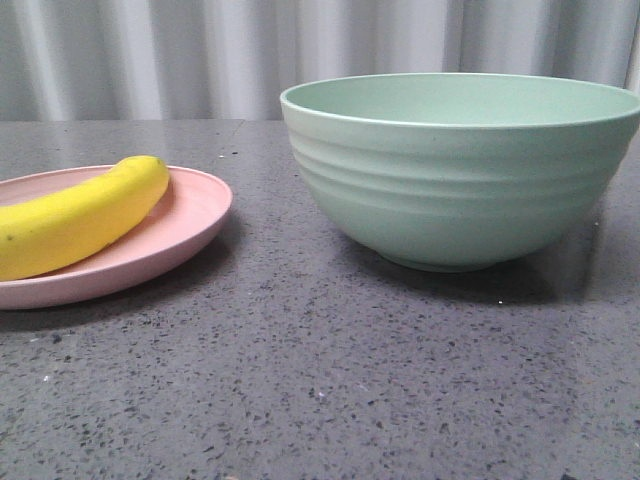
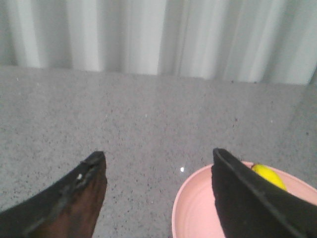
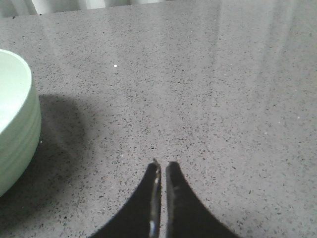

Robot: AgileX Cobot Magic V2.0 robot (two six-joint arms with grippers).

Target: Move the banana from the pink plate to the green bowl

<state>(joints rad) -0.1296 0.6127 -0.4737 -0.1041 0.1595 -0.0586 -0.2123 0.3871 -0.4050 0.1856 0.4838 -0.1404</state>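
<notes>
Smooth plastic-looking banana, matt pink plate, matt ridged green bowl, speckled stone-like table.

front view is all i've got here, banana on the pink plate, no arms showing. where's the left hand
Observer: The left hand hangs open beside the pink plate, holding nothing.
Operator: is the banana between its fingers
Observer: No. The banana peeks out behind one finger, outside the gap.
Operator: and the right hand
Observer: The right hand is shut and empty, over bare table beside the green bowl.
</notes>
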